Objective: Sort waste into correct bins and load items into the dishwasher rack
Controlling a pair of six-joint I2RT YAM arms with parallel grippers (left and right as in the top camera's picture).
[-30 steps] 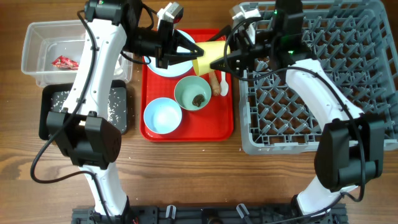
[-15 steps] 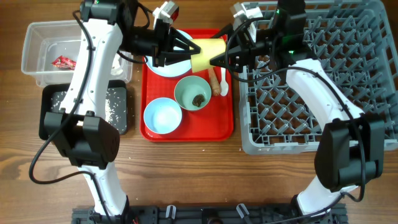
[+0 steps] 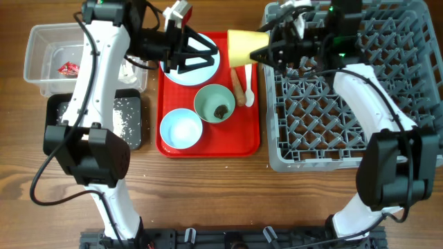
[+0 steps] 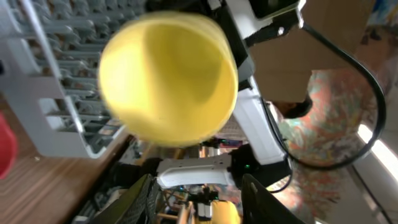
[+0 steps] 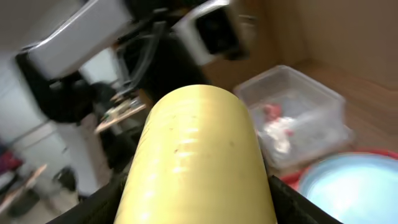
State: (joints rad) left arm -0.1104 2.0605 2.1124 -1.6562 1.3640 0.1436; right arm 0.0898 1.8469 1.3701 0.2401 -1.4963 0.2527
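overhead: wrapper in clear tub, rice in black tray; yellow cup clamped in right pincer near rack; left pincer spread, empty; plate pending.

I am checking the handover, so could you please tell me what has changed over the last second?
The left gripper has let go of the yellow cup and now stands open over the red tray. The right gripper, shut on the cup, has carried it toward the dishwasher rack. The mint green bowl, pale blue bowl, brown stick and white spoon stayed put.
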